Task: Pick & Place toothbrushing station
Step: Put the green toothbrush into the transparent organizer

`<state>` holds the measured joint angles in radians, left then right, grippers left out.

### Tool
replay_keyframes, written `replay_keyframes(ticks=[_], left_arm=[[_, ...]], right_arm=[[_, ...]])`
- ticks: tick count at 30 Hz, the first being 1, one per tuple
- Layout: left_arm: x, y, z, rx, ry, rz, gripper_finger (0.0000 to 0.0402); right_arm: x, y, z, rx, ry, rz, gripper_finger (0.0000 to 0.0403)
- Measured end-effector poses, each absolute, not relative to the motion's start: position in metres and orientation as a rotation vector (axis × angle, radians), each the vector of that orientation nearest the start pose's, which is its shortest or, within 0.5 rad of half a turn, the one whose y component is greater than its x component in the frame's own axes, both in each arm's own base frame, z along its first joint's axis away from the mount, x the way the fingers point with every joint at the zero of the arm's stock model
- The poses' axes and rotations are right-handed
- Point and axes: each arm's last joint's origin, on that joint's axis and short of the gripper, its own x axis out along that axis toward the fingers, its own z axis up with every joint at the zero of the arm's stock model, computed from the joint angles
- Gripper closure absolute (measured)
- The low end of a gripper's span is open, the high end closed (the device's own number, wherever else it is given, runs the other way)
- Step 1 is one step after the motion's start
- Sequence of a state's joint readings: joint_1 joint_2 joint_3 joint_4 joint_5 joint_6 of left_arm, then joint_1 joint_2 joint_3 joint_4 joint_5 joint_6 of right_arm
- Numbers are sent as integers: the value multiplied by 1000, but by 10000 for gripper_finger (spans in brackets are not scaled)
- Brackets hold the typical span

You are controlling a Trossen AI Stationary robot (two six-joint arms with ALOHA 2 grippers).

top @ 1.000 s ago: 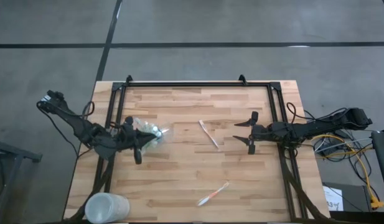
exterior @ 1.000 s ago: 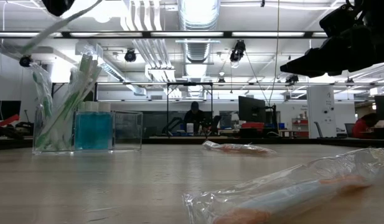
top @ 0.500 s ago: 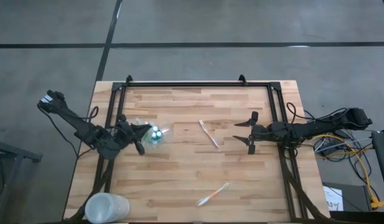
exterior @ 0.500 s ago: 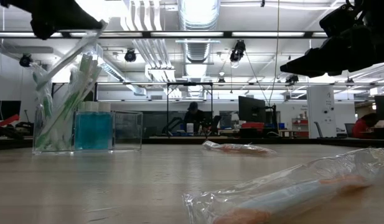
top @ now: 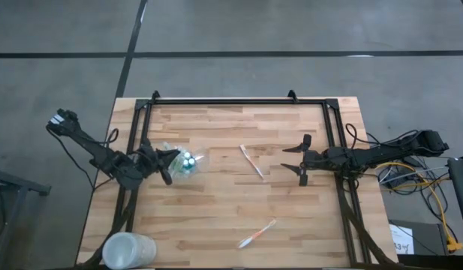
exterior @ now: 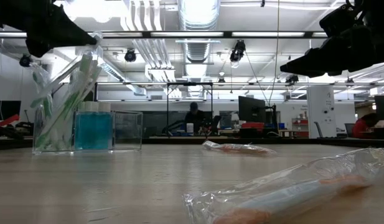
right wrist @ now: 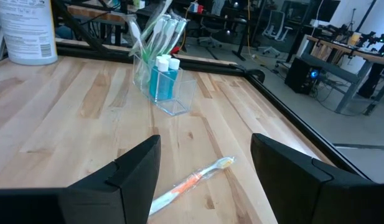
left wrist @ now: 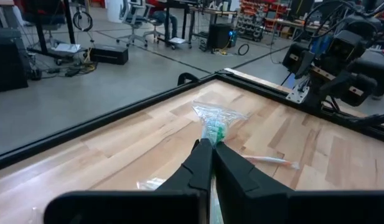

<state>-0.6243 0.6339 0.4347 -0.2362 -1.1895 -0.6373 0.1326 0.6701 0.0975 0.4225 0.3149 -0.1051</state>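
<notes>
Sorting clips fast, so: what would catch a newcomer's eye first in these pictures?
First, the clear holder on the table's left side, bristling with wrapped green toothbrushes and blue tubes, with the left tool shut on one wrapped brush. Next, two wrapped orange toothbrushes lie loose: one mid-table, one near the front edge. The right tool waits open at the right.
</notes>
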Motion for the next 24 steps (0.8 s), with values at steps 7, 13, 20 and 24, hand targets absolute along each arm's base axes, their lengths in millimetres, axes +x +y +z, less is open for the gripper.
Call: replay_keyframes(ticks=[7, 13, 20, 24], left_arm=[[123, -55, 251, -228, 24, 610, 388], [123, -55, 240, -160, 46, 633, 388], [121, -54, 206, -284, 26, 631, 388], [120, -54, 196, -320, 11, 621, 388]], right_arm=[[146, 10, 171, -138, 156, -174, 158], [146, 10, 171, -138, 156, -174, 158], [146, 10, 171, -138, 156, -174, 158], [146, 10, 171, -138, 156, -174, 158]])
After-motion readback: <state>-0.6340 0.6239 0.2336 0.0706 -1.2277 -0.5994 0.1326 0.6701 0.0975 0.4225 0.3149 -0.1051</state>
